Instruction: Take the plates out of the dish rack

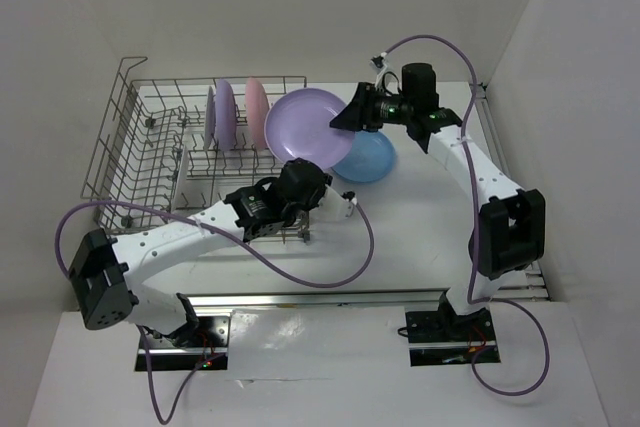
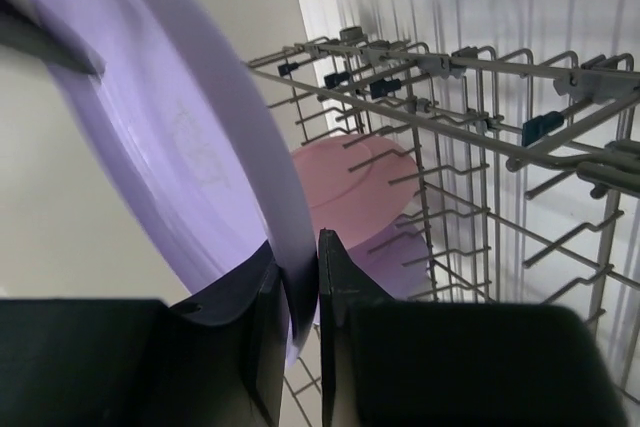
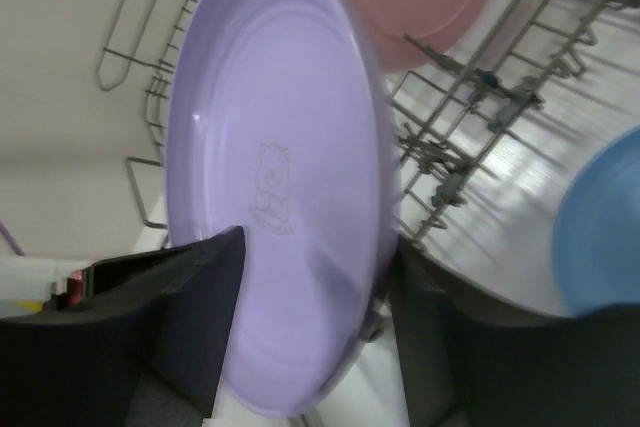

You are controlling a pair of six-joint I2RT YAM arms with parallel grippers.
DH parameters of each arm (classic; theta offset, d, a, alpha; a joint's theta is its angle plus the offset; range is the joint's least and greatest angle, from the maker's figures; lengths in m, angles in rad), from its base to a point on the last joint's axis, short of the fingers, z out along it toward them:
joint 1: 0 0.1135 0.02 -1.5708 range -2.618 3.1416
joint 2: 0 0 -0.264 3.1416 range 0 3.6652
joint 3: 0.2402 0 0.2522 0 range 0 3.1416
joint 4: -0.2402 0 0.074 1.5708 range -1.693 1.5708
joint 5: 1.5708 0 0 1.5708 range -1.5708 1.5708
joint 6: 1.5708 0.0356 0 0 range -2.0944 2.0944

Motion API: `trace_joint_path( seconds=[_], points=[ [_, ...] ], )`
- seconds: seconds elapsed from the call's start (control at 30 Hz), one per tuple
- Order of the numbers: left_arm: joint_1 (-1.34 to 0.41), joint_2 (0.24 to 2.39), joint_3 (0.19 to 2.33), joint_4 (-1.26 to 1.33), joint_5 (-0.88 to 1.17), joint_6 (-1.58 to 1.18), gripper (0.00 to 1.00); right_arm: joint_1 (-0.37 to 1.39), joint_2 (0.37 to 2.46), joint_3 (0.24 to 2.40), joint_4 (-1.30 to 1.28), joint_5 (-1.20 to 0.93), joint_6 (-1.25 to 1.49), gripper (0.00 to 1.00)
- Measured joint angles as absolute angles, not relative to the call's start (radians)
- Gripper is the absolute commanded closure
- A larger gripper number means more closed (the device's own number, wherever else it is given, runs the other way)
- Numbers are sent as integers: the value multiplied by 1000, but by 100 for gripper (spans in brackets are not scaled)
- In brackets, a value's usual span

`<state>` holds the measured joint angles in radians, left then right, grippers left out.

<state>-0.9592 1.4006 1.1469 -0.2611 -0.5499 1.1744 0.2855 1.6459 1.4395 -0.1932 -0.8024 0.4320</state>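
My left gripper (image 1: 297, 190) is shut on the lower rim of a large lavender plate (image 1: 305, 125) and holds it tilted, face up, just right of the grey wire dish rack (image 1: 130, 162). The left wrist view shows the rim pinched between the fingers (image 2: 300, 292). My right gripper (image 1: 350, 115) is open at the plate's right edge. In the right wrist view its fingers stand wide on either side of the lavender plate (image 3: 280, 177). A second lavender plate (image 1: 224, 112) and a pink plate (image 1: 256, 110) stand in the rack. A blue plate (image 1: 368, 157) lies on the table.
The rack's tall wire sides rise at far left (image 1: 105, 137). Its tines (image 2: 470, 77) stand close beside the held plate. White walls close in the table at the back and right (image 1: 590, 97). The left arm's cable (image 1: 340, 267) loops over the table's middle.
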Motion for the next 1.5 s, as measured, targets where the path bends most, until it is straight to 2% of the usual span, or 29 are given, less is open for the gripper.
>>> trace_joint_path(
  seconds=[0.1,0.13,0.27,0.3,0.37,0.4,0.43,0.47,0.63,0.77,0.97,1.2,1.43,1.47,1.5],
  points=[
    [-968,1406,1160,-262,-576,1170,100,274,1651,1438,-181,-752,440,88],
    [-968,1408,1169,-263,-583,1170,100,272,1654,1436,-180,-738,461,100],
    [-973,1421,1182,-287,-593,1143,100,273,1654,1427,-176,-720,501,100],
    [-973,1423,1184,-290,-596,1135,93,274,1654,1424,-176,-716,506,100],
    [-974,1427,1196,-309,-603,1109,66,273,1654,1420,-180,-712,519,100],
    [-974,1435,1213,-331,-607,1090,33,273,1655,1419,-181,-709,530,100],
    [-974,1448,1240,-361,-609,1065,14,267,1655,1419,-180,-709,534,100],
    [-974,1465,1279,-394,-611,1032,0,260,1655,1419,-181,-701,530,100],
    [-928,1538,1578,-624,-524,764,0,155,1655,1412,-196,-636,548,100],
    [-801,1541,1744,-771,-381,576,0,43,1655,1412,-216,-507,544,100],
    [-611,1476,1690,-888,-250,425,0,13,1657,1367,-221,-359,515,100],
    [-406,1425,1656,-934,-170,360,0,13,1811,1302,-185,-375,512,100],
    [-322,1410,1621,-942,-143,338,0,13,1953,1291,-142,-416,520,100],
    [-307,1410,1617,-942,-135,335,0,13,1960,1291,-138,-425,520,99],
    [-293,1410,1616,-944,-128,333,0,13,1963,1291,-132,-430,519,90]
  ],
)
